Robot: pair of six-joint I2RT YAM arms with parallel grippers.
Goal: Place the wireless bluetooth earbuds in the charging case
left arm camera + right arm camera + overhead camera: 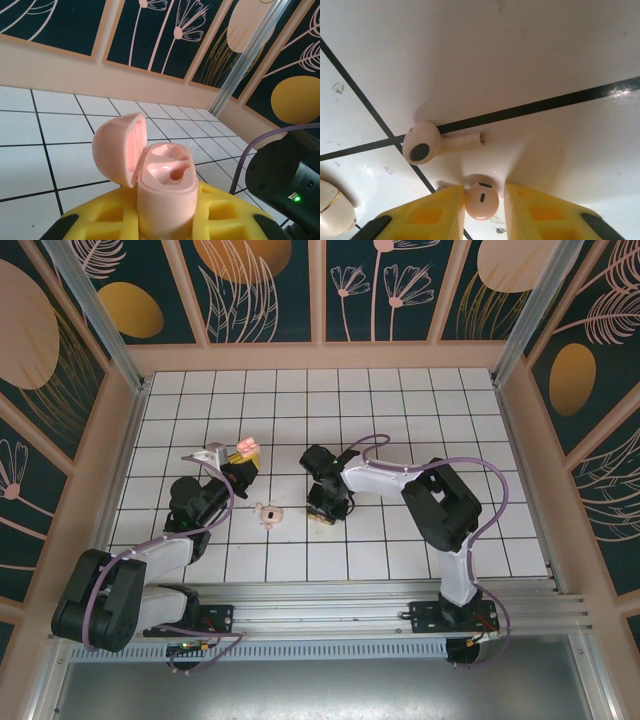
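The pink charging case (167, 192) stands upright between the yellow fingers of my left gripper (165, 222), which is shut on it. Its lid (116, 150) is swung open to the left and both sockets are empty. In the top view the case (244, 449) is held above the tiles, left of centre. My right gripper (484, 192) points down at the floor with one earbud (481, 201) between its yellow fingers; the bud touches the left finger (440, 212), and a slim gap remains at the right finger. A second earbud (426, 145) lies on the tile just beyond.
A round pinkish disc (270, 513) lies on the tiles between the two grippers; its pale edge (332, 214) shows at the lower left of the right wrist view. The right arm (390, 480) reaches across the middle of the white tiled floor (400, 400).
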